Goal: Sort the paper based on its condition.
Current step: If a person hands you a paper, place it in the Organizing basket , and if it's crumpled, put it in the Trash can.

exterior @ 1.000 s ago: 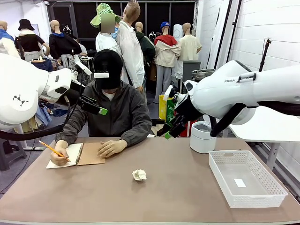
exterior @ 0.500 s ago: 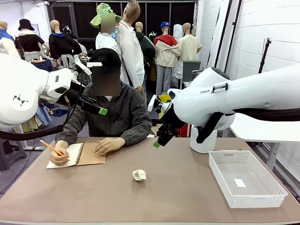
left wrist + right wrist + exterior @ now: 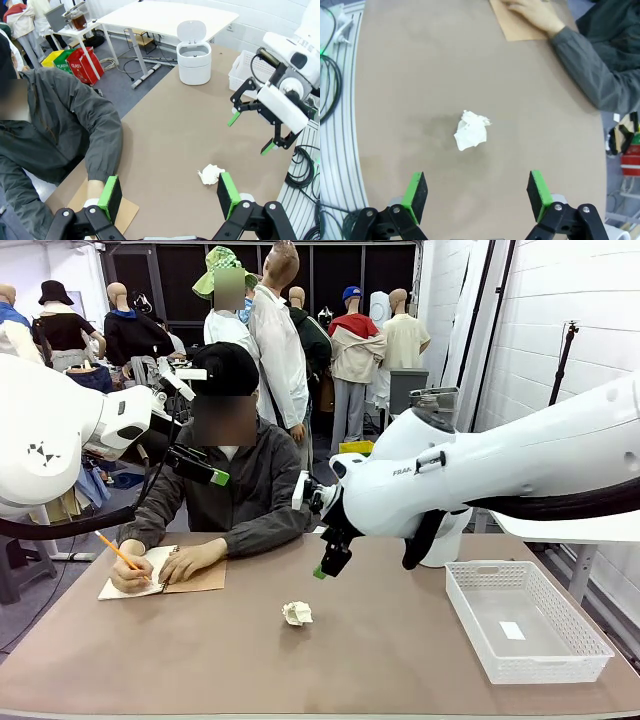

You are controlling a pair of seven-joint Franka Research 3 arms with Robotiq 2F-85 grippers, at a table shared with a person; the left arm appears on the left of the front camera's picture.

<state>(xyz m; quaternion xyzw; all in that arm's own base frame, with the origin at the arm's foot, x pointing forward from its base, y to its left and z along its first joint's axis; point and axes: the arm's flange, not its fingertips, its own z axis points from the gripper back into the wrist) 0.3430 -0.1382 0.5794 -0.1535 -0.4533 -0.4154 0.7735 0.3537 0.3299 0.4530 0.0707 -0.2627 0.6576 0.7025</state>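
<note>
One basket (image 3: 550,667), white slip (image 3: 512,630) inside, crumpled paper (image 3: 297,613) outside

Table (image 3: 200,665): crumpled paper (image 3: 297,613), notebook (image 3: 208,581), basket (image 3: 527,637)

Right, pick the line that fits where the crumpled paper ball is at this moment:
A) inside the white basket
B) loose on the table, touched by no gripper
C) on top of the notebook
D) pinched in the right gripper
B: the crumpled paper ball lies on the bare table, while the right gripper hovers clear of it with its jaws spread open, as the right wrist view also shows.
</note>
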